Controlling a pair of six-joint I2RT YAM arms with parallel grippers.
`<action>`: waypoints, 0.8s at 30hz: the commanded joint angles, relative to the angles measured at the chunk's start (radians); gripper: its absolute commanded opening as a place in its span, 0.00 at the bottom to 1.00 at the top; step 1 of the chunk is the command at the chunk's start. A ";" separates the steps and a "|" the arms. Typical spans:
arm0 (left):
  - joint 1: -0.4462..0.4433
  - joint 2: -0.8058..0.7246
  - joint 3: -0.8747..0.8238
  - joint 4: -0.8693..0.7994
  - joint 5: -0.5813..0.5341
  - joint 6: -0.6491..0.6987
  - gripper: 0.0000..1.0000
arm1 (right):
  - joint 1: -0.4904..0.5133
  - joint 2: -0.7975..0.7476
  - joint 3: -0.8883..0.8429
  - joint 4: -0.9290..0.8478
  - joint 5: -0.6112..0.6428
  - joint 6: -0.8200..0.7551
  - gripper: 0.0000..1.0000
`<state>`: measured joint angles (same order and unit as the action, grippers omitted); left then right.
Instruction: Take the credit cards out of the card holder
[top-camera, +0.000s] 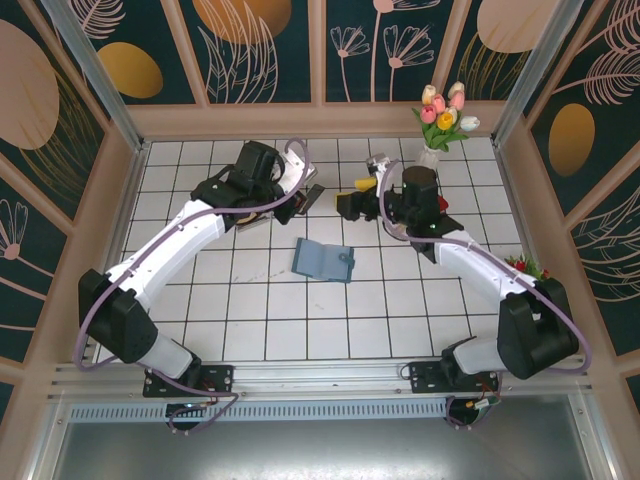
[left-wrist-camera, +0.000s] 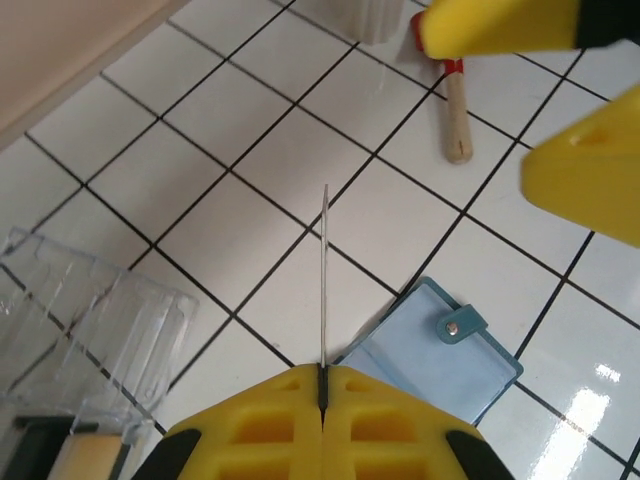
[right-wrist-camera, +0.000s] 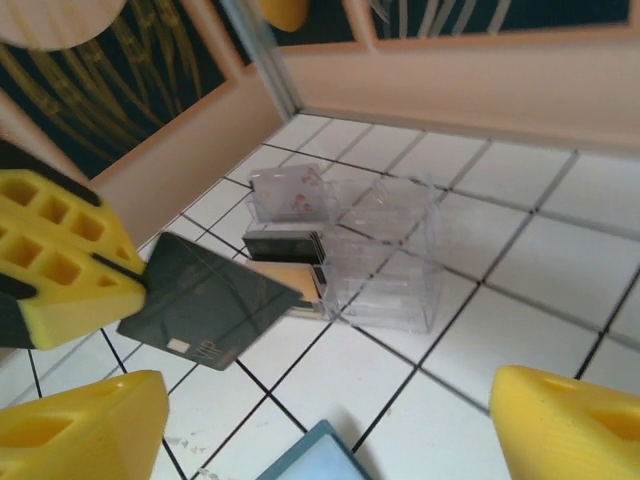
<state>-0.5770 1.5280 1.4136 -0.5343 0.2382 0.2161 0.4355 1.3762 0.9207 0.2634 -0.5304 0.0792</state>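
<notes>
one card (left-wrist-camera: 324, 280) edge-on, face hidden

Slim white-shelled left arm (top-camera: 175, 240) and right arm (top-camera: 470, 265), each with bulky black joint housings. Lilac-grey cables (top-camera: 82, 335) looped alongside. Left gripper (left-wrist-camera: 322, 385) and right gripper (right-wrist-camera: 320, 425): chunky yellow plastic fingers (left-wrist-camera: 250, 430), square-pocketed, black-trimmed.

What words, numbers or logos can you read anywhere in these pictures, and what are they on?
None can be read.
Dark card in the left gripper: small pale marks near its lower edge, too blurred to read.
Grey card standing in the clear box: reddish print, too blurred to read.
Card holder: no lettering shows.
</notes>
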 joint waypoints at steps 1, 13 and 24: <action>-0.001 -0.043 -0.002 0.036 0.083 0.130 0.00 | -0.007 0.034 0.110 -0.079 -0.134 -0.199 0.77; -0.001 -0.074 -0.032 0.017 0.246 0.242 0.00 | -0.007 0.097 0.188 -0.229 -0.395 -0.557 0.57; 0.000 -0.091 -0.030 0.018 0.288 0.282 0.00 | 0.003 0.133 0.303 -0.481 -0.505 -0.761 0.26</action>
<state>-0.5770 1.4670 1.3926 -0.5274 0.4946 0.4622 0.4335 1.5021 1.1908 -0.1520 -0.9668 -0.5964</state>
